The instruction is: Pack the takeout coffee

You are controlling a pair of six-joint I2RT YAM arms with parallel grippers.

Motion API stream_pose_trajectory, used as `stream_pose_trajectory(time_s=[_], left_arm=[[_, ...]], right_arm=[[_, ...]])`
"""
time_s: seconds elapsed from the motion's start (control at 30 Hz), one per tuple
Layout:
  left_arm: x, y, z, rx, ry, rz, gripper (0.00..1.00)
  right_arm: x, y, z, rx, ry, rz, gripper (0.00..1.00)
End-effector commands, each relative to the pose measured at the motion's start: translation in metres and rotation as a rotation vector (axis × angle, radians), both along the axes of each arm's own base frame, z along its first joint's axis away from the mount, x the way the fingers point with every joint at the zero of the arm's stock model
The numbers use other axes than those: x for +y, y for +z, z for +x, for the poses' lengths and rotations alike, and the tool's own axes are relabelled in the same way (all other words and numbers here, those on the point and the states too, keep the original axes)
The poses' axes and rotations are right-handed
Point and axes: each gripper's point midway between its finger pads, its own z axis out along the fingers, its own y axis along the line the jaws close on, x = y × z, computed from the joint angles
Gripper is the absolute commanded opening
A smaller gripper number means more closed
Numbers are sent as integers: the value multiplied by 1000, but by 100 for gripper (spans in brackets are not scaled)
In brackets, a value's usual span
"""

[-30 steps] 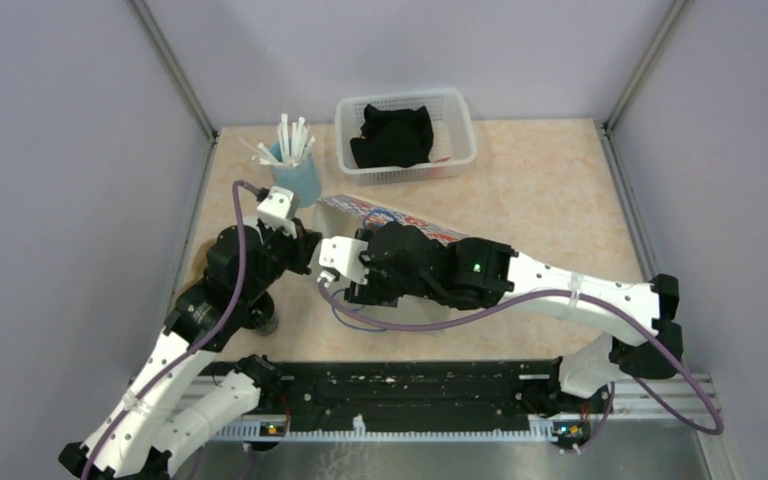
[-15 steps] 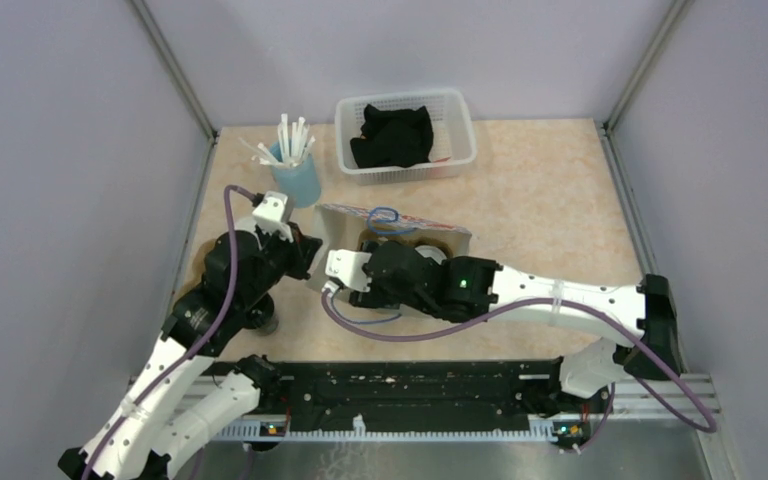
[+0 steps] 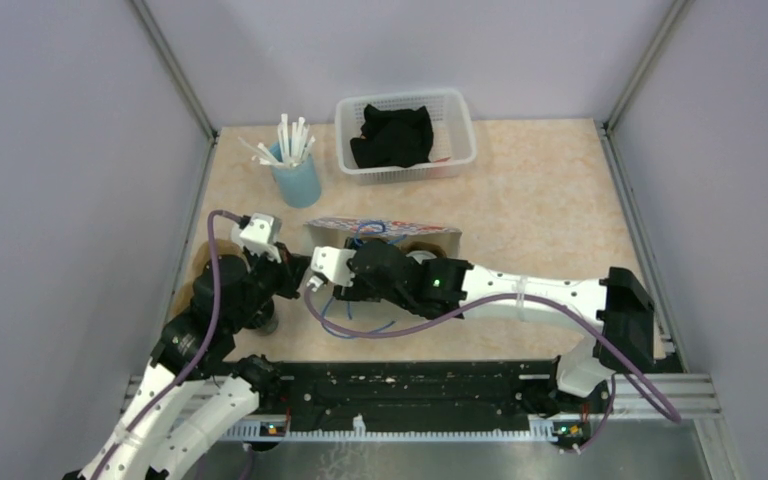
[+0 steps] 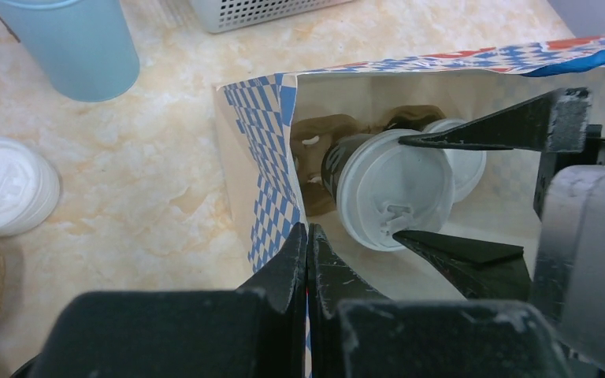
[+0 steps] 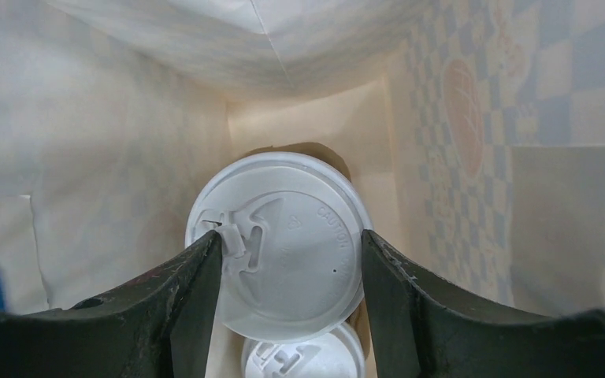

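The left claw (image 4: 307, 236) is closed, pinching the near rim of the blue-checkered paper bag (image 4: 264, 157) on the bench (image 4: 165, 157). Inside the bag, the right claw (image 5: 291, 236) grips a white-lidded coffee cup (image 4: 394, 189) by its lid. A second cup (image 4: 465, 157) sits just behind it, with the brown pulp carrier (image 4: 315, 138) showing beside them.

I see: cup lid (image 5: 283, 236) white plastic, smooth, faint sheen; bag (image 4: 260, 157) thin matt paper, blue check print; bench (image 3: 540, 190) smooth, marbled beige; basket (image 3: 410, 173) white plastic mesh.
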Motion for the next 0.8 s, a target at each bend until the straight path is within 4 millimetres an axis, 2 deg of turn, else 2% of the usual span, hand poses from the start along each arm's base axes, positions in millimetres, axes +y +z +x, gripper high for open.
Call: stream_pose_trajectory(time_s=[0.0, 0.13, 0.27, 0.47, 0.77], left_arm=[[3, 1, 3, -18, 36, -30, 0], [-2, -8, 7, -19, 26, -36, 0], [-2, -13, 13, -30, 42, -36, 0], [5, -16, 9, -16, 63, -24, 0], [6, -11, 7, -13, 68, -36, 0]], right_arm=[[16, 0, 4, 2, 19, 49, 59], [17, -8, -3, 49, 28, 56, 59], [11, -8, 9, 8, -16, 47, 59], [-1, -7, 30, -73, -73, 6, 59], [-10, -22, 38, -83, -70, -21, 59]])
